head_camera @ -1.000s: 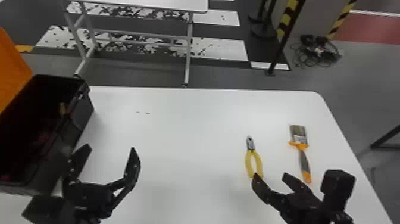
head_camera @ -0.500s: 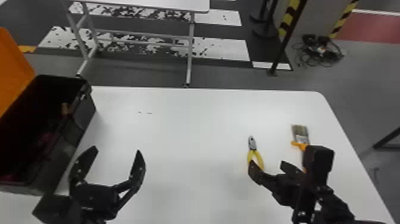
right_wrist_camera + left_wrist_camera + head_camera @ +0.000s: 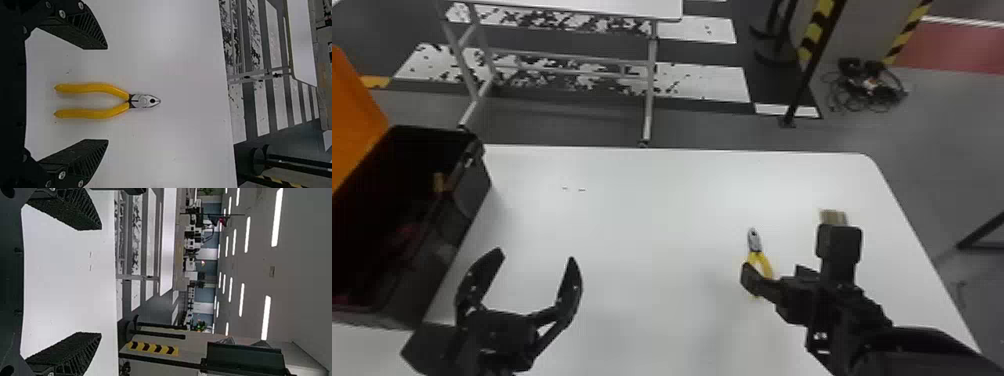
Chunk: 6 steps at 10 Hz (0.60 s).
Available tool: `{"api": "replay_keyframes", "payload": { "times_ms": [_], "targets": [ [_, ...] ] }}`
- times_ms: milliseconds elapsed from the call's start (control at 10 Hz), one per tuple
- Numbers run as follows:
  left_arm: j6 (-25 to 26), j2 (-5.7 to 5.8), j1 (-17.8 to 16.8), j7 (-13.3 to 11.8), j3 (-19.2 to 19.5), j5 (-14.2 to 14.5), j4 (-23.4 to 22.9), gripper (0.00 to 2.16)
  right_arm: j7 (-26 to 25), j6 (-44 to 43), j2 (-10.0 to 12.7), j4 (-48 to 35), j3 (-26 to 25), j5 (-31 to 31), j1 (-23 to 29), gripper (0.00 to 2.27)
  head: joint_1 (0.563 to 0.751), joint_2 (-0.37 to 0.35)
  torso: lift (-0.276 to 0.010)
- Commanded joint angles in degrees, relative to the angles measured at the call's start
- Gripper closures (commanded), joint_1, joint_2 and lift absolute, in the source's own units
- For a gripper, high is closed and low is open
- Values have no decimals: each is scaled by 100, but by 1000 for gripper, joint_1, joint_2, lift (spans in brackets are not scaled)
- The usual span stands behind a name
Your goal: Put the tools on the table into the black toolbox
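In the head view, the left pincer [image 3: 534, 257] has its two fingers spread wide above the white surface [image 3: 652, 215], with nothing between them. To its left stands the black toolbox [image 3: 467, 210], its orange lid [image 3: 352, 110] raised on the far side from the pincer; a small tan thing [image 3: 438, 182] shows near the inner edge, and something dull red [image 3: 407, 232] lies deeper inside, too dark to name. Well to the right of that pincer, the right pincer [image 3: 774, 271] is over the yellow-handled pliers [image 3: 755, 241], one finger covering part of a handle, the metal nose pointing away from it. Just beyond the black block [image 3: 839, 242] on the right wrist, the bristles of a brush [image 3: 833, 217] peek out, the rest hidden. Farther off, past both pincers, are a second table [image 3: 572, 7], a dark post [image 3: 807, 70] and a heap of cables [image 3: 869, 87] on the floor. In the left wrist view, the left pincer [image 3: 101, 281] is wide open and empty, bare white surface between its fingers, ceiling lights [image 3: 276, 217] far past them. In the right wrist view, the right pincer [image 3: 107, 94] is also wide open and holds nothing; the pliers lie on the surface between its two fingers as seen, touching neither, handles toward the wrist.
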Motion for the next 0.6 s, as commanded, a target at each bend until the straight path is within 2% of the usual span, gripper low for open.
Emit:
{"api": "replay_keyframes", "payload": {
  "times_ms": [0, 500],
  "targets": [
    [151, 8, -15, 0, -10, -19, -9, 22, -72, 72, 5, 228, 1, 1, -197, 174, 695, -93, -75],
    [309, 44, -41, 0, -45, -54, -9, 22, -134, 740, 5, 694, -8, 9, -751, 174, 695, -105, -75]
  ]
}}
